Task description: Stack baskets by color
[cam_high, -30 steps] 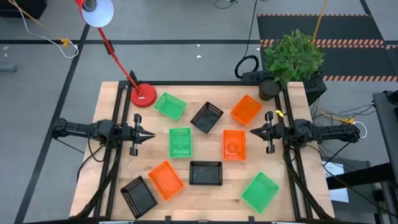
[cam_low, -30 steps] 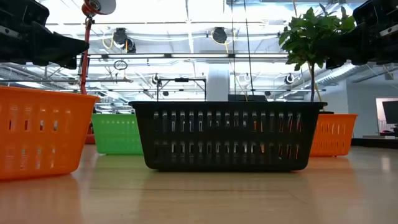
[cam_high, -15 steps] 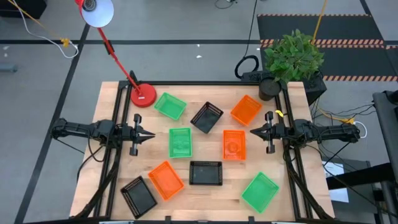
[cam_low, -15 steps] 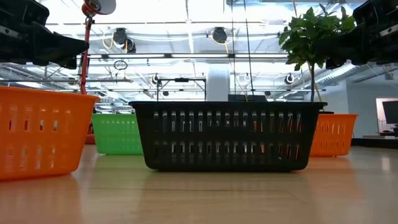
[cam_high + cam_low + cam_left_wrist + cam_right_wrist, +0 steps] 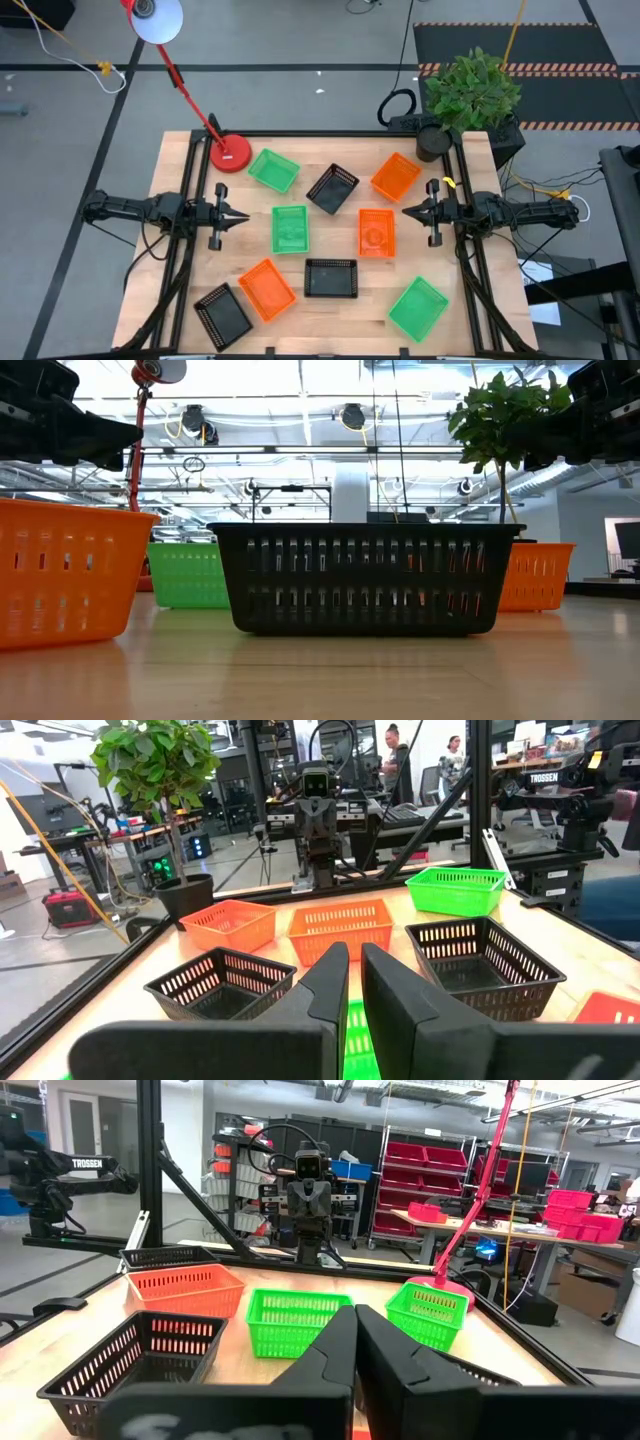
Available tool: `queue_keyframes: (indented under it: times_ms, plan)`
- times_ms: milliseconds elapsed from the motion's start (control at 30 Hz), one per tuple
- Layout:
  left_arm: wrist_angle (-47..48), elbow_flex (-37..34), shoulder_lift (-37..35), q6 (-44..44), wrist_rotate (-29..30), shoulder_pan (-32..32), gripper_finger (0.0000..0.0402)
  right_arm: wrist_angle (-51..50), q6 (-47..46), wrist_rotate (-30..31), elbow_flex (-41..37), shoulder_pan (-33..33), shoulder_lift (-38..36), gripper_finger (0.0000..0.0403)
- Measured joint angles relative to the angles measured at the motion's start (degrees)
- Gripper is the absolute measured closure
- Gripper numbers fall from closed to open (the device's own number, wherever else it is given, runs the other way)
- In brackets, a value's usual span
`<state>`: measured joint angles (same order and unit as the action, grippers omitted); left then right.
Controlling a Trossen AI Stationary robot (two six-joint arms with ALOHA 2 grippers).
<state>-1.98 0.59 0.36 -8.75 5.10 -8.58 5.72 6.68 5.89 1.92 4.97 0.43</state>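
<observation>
Nine mesh baskets stand on their bottoms, open tops up, scattered singly over the wooden table. Three are green (image 5: pixel 273 170) (image 5: pixel 290 228) (image 5: pixel 418 308). Three are orange (image 5: pixel 395 176) (image 5: pixel 376 232) (image 5: pixel 266 289). Three are black (image 5: pixel 332 188) (image 5: pixel 330 278) (image 5: pixel 222 312). My left gripper (image 5: pixel 240 217) hovers level at the table's left edge, pointing right. Its fingers (image 5: pixel 355 952) are all but together with only a thin slit and nothing between them. My right gripper (image 5: pixel 408 210) hovers level at the right edge, pointing left, its fingers (image 5: pixel 355 1310) shut on nothing.
A red lamp base (image 5: pixel 230 153) stands at the far left corner, its arm reaching off the table. A potted plant (image 5: pixel 432 142) stands at the far right corner. Black frame rails (image 5: pixel 185 270) run along both side edges. Bare wood shows between the baskets.
</observation>
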Motion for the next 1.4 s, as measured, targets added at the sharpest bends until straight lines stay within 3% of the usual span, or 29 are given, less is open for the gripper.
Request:
queue_keyframes:
  times_ms: [967, 1400]
  plan:
    - [0.0, 0.0, 0.0, 0.0, 0.0, 0.0, 0.0366, 0.0, 0.1, 0.0, 0.0, 0.0, 0.0, 0.0403]
    - [0.0, 0.0, 0.0, 0.0, 0.0, 0.0, 0.0366, 0.0, 4.5, 0.0, 0.0, 0.0, 0.0, 0.0403]
